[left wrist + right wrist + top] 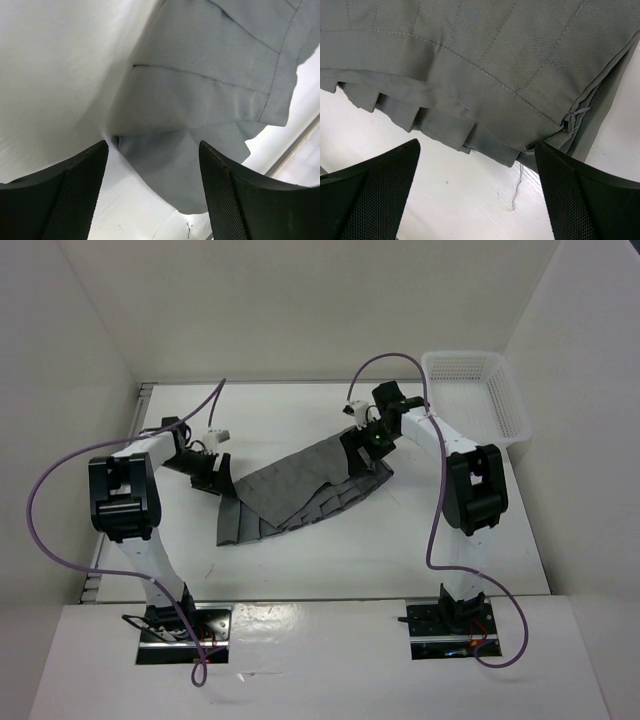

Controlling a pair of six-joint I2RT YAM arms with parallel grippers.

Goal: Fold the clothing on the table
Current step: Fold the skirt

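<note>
**Both pincers spread at opposite ends of a half-folded skirt**

Nearest my bases, the tabletop (350, 560) is bare white. Beyond it the skirt (300, 490) lies mid-table, aslant from near-left to far-right, with a smooth flap turned over a fan of pleats that shows along the near edge.

My left pincer (152, 150) is at the skirt's left end, jaws spread and pinching nothing. A rounded fold of cloth sits between and just beyond the fingers, resting on the tabletop.

Farther off, my right pincer (477, 145) is low over the far-right end, also spread and holding nothing. Below it are a stitched band, several stacked pleat edges and a loose thread (517, 187) trailing onto the tabletop. The basket (478, 390) stands apart in the far right corner.

Judgement: the fold is partly made and not squared.

Risks from here:
- Closing on the top layer alone would let the lower pleats stay behind and splay.
- Closing too high would catch nothing, and too low would press the fingers against the tabletop.
- Lifting one end ahead of the other would skew the fold.
- Dragging instead of lifting would bunch this soft cloth.
</note>
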